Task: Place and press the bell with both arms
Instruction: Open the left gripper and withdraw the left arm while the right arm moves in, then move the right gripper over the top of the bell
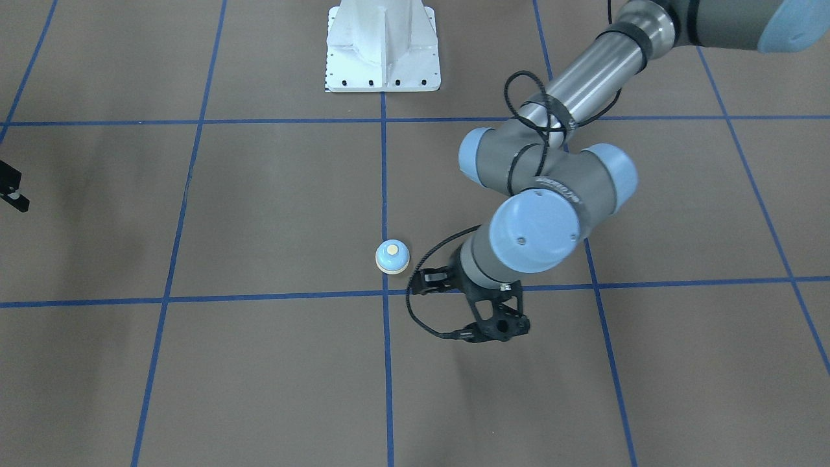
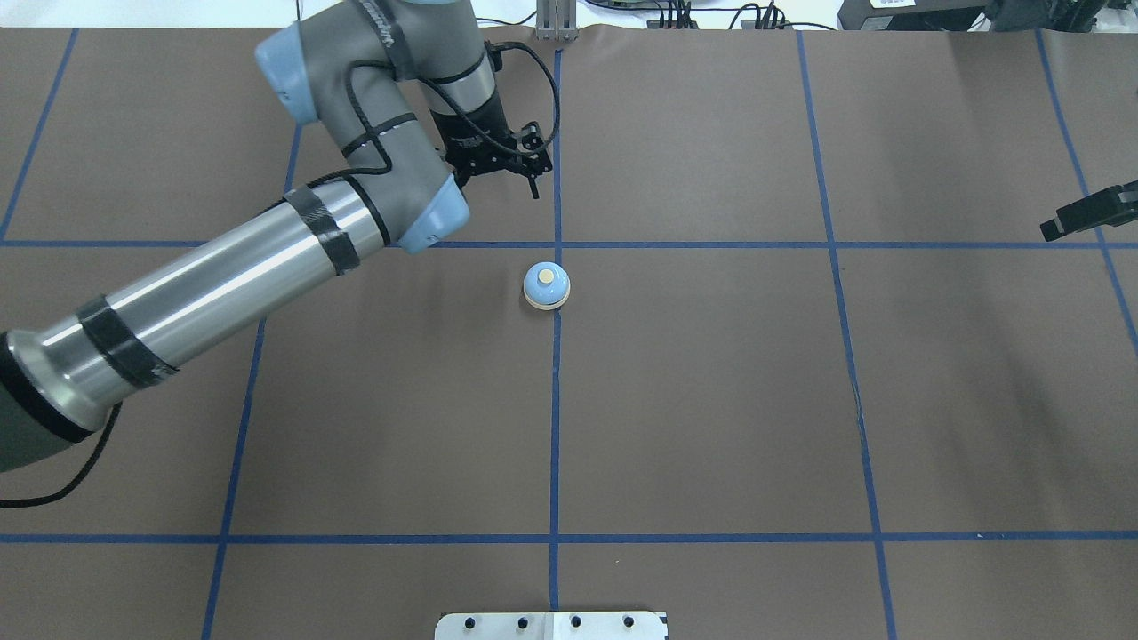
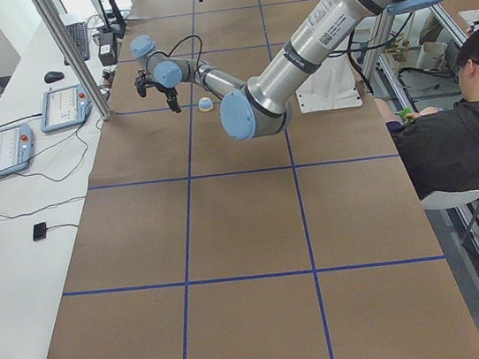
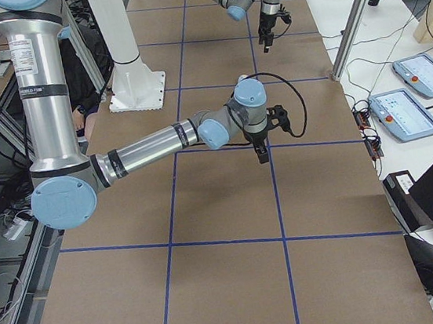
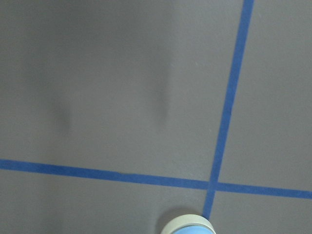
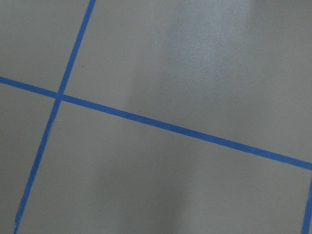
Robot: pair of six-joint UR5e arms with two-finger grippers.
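Observation:
The bell is a small light-blue dome with a cream base and button. It stands upright on the brown table, on the centre blue tape line. My left gripper hangs beyond the bell on its far-left side, apart from it. Its fingers look spread and hold nothing. It also shows in the front-facing view. The left wrist view catches only the bell's rim at its bottom edge. My right gripper is far off at the table's right edge, only partly in view.
The white bolted pedestal stands at the robot's side of the table. Blue tape lines grid the brown surface. A seated operator and control tablets are beside the table.

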